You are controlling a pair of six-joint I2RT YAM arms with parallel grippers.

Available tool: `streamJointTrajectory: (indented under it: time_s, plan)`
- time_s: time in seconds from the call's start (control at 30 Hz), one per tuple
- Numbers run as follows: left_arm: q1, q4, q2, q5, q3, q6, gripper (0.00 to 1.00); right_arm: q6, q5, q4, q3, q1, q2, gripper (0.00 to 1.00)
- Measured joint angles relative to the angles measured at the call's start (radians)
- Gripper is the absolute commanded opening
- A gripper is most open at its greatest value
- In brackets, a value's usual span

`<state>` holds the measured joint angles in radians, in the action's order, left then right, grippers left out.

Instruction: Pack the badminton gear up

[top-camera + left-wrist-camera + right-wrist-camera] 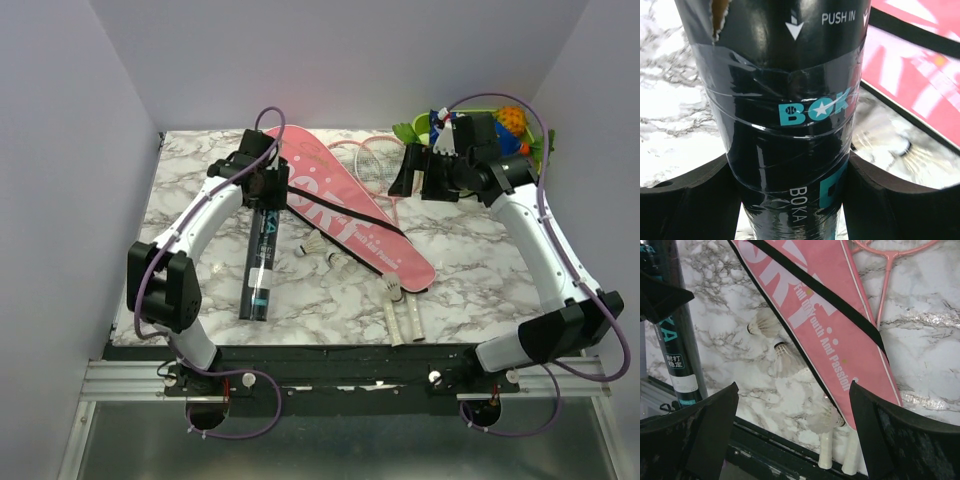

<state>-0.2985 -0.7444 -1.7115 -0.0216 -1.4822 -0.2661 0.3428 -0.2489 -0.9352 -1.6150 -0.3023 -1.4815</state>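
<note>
The dark blue-labelled tube (261,262) is held up lengthwise over the left of the marble table. My left gripper (264,186) is shut on its far end; in the left wrist view the tube (790,125) fills the gap between both fingers (690,200). The pink racket bag (345,205) lies diagonally across the middle. Two pink rackets (372,160) lie partly under it, with white handles (403,322) sticking out near the front edge. Three shuttlecocks (316,245) lie loose beside the bag. My right gripper (418,178) hangs open and empty above the racket heads, and its own view (795,440) looks down on the bag (830,325).
A green tray (480,102) of fruit and snacks stands at the back right corner, just behind my right arm. White walls close in the table at left, back and right. The table's dark front edge (780,450) runs just past the handles.
</note>
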Motion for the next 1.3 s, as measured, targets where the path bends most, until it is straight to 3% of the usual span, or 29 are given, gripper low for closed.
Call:
streamJointTrajectory:
  time_s: [0.3,0.53,0.67,0.97,1.3]
  plan:
    - [-0.232,0.068,0.262,0.066,0.14,0.164,0.0,0.0,-0.095,-0.011,0.012,0.0,0.195,0.97]
    - [-0.289,0.235,0.509,0.262,0.412,0.244,0.0,-0.023,-0.177,0.021,0.142,0.0,0.347,0.9]
    - [-0.335,0.268,0.623,0.362,0.489,0.266,0.0,-0.027,-0.3,0.076,0.241,0.0,0.403,0.85]
    - [-0.439,0.287,0.646,0.418,0.546,0.32,0.0,-0.017,-0.547,0.185,0.285,-0.015,0.373,0.85]
    - [-0.514,0.286,0.689,0.406,0.582,0.336,0.0,0.008,-0.611,0.21,0.272,-0.131,0.276,0.8]
